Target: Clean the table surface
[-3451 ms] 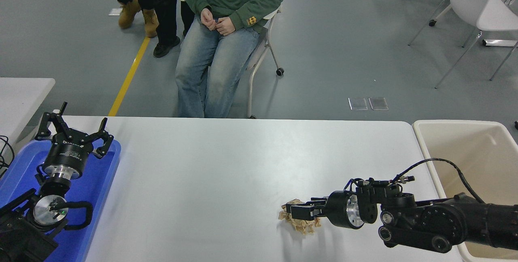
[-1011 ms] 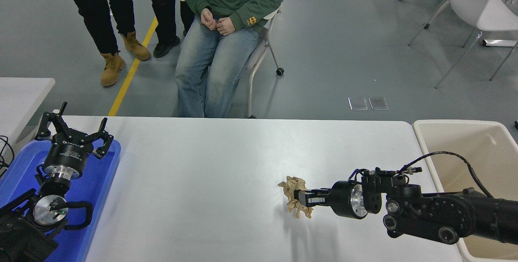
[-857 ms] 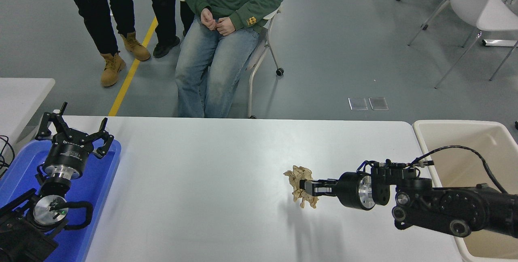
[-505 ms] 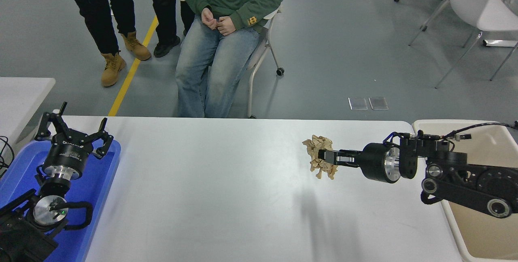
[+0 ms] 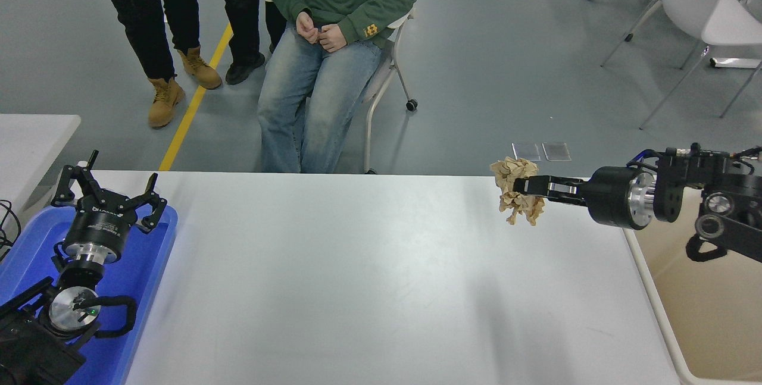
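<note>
The table surface [image 5: 357,278] is a wide plain white top with rounded corners. My right gripper [image 5: 521,186] comes in from the right edge, shut on a crumpled brown paper ball [image 5: 517,196], and holds it high above the table's far right part. The arm points left. My left gripper [image 5: 107,191] is parked at the lower left over the blue tray, fingers spread open and empty.
A blue tray [image 5: 156,254] lies at the table's left end. A beige bin [image 5: 702,307] stands off the right end. A smaller white table [image 5: 30,135] shows at far left. A seated person [image 5: 333,28] and standing people are beyond the far edge.
My right gripper has lifted the paper ball off the table and carried it up, away and to the right, toward the bin side. The left arm has not moved.
</note>
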You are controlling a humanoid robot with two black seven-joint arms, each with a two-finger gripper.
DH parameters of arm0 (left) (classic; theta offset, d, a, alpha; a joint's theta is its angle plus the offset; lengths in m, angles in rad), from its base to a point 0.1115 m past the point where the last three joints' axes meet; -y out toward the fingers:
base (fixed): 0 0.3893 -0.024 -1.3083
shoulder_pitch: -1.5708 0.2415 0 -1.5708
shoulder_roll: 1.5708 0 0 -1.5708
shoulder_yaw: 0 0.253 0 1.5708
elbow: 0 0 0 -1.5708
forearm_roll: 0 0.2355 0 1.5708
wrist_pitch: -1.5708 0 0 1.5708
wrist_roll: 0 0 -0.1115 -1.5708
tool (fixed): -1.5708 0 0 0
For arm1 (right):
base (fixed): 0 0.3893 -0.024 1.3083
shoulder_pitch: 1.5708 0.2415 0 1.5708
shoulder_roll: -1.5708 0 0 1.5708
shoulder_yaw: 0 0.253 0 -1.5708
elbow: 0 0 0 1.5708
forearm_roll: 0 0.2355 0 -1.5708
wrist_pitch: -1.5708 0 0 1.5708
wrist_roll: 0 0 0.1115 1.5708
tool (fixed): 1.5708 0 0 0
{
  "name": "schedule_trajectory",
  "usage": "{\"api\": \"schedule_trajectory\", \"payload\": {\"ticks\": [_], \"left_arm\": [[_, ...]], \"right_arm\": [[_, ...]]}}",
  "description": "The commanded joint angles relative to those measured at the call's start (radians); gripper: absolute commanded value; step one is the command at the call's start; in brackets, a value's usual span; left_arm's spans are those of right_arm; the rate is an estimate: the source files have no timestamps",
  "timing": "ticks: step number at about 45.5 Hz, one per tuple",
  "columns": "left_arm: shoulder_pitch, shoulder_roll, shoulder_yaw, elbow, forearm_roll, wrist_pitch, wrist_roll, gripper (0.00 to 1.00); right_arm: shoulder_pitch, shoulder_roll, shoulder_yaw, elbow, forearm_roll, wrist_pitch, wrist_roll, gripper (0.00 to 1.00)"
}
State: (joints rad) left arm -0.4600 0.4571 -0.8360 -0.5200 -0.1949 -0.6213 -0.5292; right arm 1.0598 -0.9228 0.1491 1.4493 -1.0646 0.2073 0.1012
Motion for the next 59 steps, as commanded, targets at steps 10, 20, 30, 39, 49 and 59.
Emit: {"api": "schedule_trajectory", "payload": {"ticks": [10, 20, 30, 39, 49, 59], "left_arm": [[0.001, 0.0, 0.0, 0.0, 0.0, 0.0, 0.0, 1.0], [0.0, 0.0, 0.0, 0.0, 0.0, 0.0, 0.0, 1.0], [0.001, 0.0, 0.0, 0.0, 0.0, 0.0, 0.0, 1.0], [0.0, 0.0, 0.0, 0.0, 0.0, 0.0, 0.0, 1.0], [0.0, 0.0, 0.0, 0.0, 0.0, 0.0, 0.0, 1.0], [0.0, 0.0, 0.0, 0.0, 0.0, 0.0, 0.0, 1.0]], "right_arm": [[0.049, -0.087, 0.02, 0.054, 0.032, 0.058, -0.001, 0.0], [0.049, -0.084, 0.018, 0.054, 0.032, 0.058, -0.001, 0.0], [0.048, -0.085, 0.018, 0.052, 0.032, 0.058, -0.001, 0.0], [0.043, -0.076, 0.012, 0.04, 0.031, 0.054, -0.006, 0.0], [0.054, -0.076, 0.02, -0.023, 0.032, 0.049, -0.014, 0.0], [0.052, -0.074, 0.02, -0.135, 0.031, 0.04, -0.015, 0.0]]}}
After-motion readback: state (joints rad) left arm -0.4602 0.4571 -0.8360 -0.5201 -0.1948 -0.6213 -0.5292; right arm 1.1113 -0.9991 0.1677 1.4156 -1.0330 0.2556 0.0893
